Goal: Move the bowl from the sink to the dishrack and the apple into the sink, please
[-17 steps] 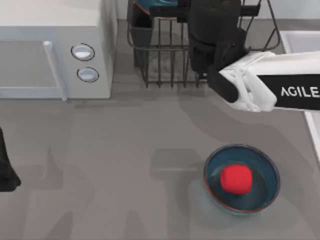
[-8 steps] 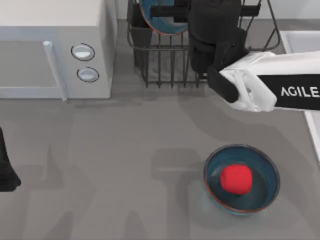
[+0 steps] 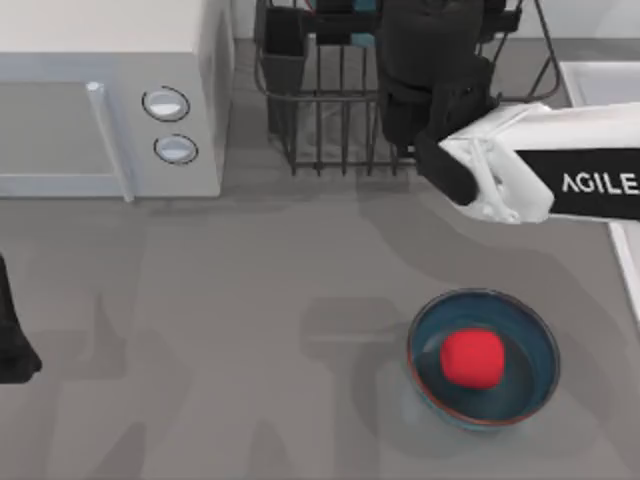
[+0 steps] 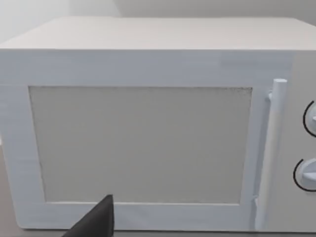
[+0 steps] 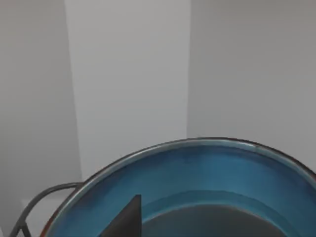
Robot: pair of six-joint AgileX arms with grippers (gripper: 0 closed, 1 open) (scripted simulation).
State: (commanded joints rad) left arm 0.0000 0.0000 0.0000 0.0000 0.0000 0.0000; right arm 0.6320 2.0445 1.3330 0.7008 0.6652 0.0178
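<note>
Teal bowl (image 5: 197,187) sitting close under the right gripper (image 3: 432,60) over the rack (image 3: 330,110), finger grip not discernible | apple (image 3: 472,358) lying in a second bowl (image 3: 484,357) on the table | sink (image 3: 600,85) at right edge | left arm parked facing the microwave (image 4: 148,128)

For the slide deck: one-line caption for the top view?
White AgileX right arm over black wire dishrack; red apple sits in teal glazed bowl.

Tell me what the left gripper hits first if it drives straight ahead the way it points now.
Most likely the microwave: the left wrist view faces its door squarely. In the top view the left gripper sits parked at the table's left edge, with bare table between; the depth is unclear.
</note>
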